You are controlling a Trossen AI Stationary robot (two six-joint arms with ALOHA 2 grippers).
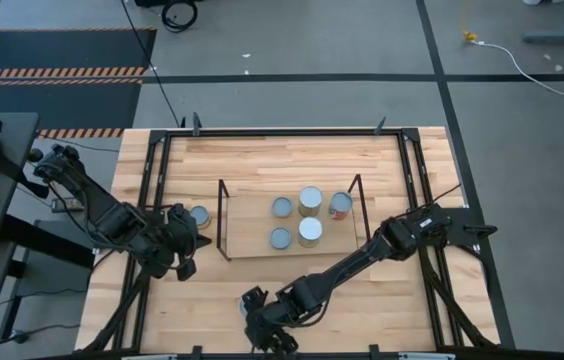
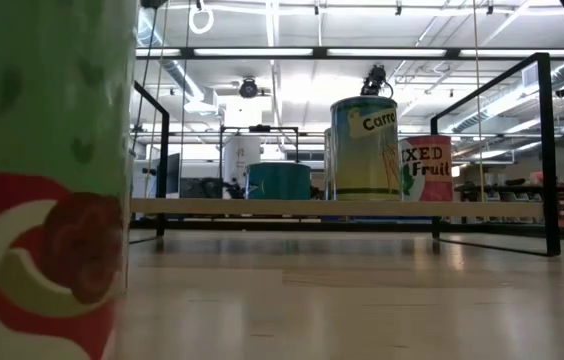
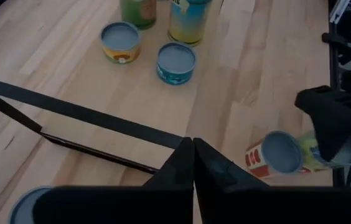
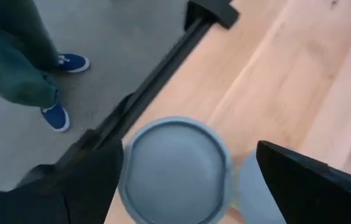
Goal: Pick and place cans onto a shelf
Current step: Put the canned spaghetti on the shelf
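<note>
The shelf (image 1: 224, 215) stands mid-table and holds several cans (image 1: 309, 230), which also show in the low view (image 2: 365, 150) and in the left wrist view (image 3: 176, 62). One can (image 1: 199, 215) stands on the table outside the shelf's left end. My left gripper (image 1: 184, 258) is shut and empty beside it, and also shows in its wrist view (image 3: 192, 158). My right gripper (image 4: 188, 180) is open at the table's near edge, its fingers on either side of a grey-topped can (image 4: 174, 168) with a red label (image 3: 274, 155). A second can (image 4: 250, 186) stands close beside it. My right gripper comes at the grey-topped can from above with one finger (image 4: 94, 180) right beside its rim (image 4: 129, 165) and the other finger (image 4: 300, 180) well apart. I cannot tell whether it touches the can. The can stands on the table.
The black metal frame (image 4: 163, 68) runs along the near edge right beside the right gripper. A person's legs and blue shoes (image 4: 56, 115) stand on the floor beyond it. A green and red can (image 2: 42, 180) fills the left of the low view.
</note>
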